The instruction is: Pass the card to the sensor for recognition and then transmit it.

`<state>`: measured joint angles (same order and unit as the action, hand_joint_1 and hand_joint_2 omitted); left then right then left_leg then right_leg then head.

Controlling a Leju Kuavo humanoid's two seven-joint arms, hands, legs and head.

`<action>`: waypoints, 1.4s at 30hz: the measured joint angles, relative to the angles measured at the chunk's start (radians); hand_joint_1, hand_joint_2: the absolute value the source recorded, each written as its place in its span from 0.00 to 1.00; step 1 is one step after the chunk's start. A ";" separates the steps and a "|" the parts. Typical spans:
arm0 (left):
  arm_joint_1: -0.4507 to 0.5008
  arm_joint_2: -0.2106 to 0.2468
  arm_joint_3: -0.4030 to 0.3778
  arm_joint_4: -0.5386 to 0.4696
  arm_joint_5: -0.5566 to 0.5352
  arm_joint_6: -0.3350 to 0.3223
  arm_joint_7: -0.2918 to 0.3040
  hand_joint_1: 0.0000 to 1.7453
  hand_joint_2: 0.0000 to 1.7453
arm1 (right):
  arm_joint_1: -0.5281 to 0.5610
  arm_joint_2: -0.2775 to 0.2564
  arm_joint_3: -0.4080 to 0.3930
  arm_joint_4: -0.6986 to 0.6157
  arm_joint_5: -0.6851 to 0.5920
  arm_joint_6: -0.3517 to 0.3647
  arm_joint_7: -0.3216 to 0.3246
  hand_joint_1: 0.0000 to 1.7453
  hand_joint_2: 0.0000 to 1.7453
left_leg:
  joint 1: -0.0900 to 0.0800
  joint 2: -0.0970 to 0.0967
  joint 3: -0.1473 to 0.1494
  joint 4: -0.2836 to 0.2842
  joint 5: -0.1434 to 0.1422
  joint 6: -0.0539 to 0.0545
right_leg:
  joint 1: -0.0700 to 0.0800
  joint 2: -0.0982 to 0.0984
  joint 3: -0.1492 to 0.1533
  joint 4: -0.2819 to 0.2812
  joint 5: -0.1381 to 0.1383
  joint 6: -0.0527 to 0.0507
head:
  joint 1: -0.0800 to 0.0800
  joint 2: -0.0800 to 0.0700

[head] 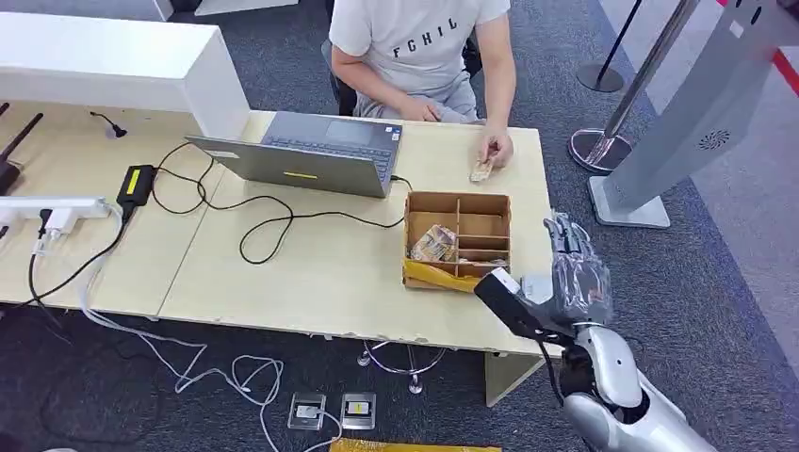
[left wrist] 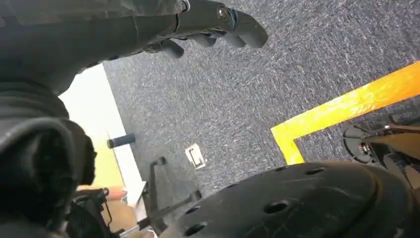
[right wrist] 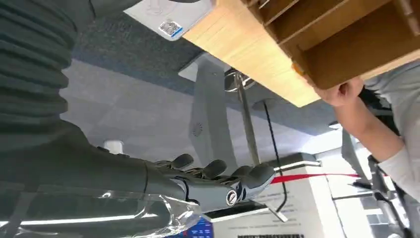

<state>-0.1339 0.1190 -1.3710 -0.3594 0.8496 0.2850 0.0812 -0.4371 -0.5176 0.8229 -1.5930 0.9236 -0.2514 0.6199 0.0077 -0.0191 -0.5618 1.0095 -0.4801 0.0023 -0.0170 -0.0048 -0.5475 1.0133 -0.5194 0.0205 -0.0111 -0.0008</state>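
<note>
- The right hand (head: 577,273) hangs just beside the table (head: 311,273) edge – fingers apart, holding nothing.
- The left hand (left wrist: 218,22) (over the carpet) has loosely curled, empty fingers.
- The card (head: 482,171) lies on the table under a person's hand (head: 496,151), behind the wooden box (head: 459,240).

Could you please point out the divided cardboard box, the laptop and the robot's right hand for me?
divided cardboard box (head: 482,201): head view, on its far rim.
laptop (head: 332,132): head view, on the keyboard deck.
right hand (head: 575,275): head view, on the back of the hand, beside the table's edge.
</note>
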 joint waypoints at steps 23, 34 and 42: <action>0.000 0.001 0.000 -0.007 0.020 0.027 0.007 0.00 0.00 | -0.047 0.170 0.082 0.224 0.001 -0.089 -0.085 0.00 1.00 | 0.000 0.000 0.000 0.000 0.000 0.000 | 0.000 0.000 0.000 0.000 0.000 0.000 | 0.000 0.000; 0.000 0.000 0.000 -0.007 0.022 0.051 0.007 0.00 0.00 | -0.069 0.233 0.085 0.353 0.094 -0.117 -0.107 0.00 1.00 | 0.000 0.000 0.000 0.000 0.000 0.000 | 0.000 0.000 0.000 0.000 0.000 0.000 | 0.000 0.000; 0.000 0.000 0.000 -0.007 0.024 0.059 0.006 0.00 0.00 | -0.088 0.278 0.085 0.439 0.127 -0.135 -0.129 0.00 1.00 | 0.000 0.000 0.000 0.000 0.000 0.000 | 0.000 0.000 0.000 0.000 0.000 0.000 | 0.000 0.000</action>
<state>-0.1339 0.1186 -1.3710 -0.3666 0.8740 0.3441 0.0870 -0.5252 -0.2392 0.9075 -1.1543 1.0502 -0.3861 0.4913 0.0081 -0.0191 -0.5620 1.0094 -0.4800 0.0022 -0.0167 -0.0048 -0.5475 1.0136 -0.5194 0.0204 -0.0111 -0.0004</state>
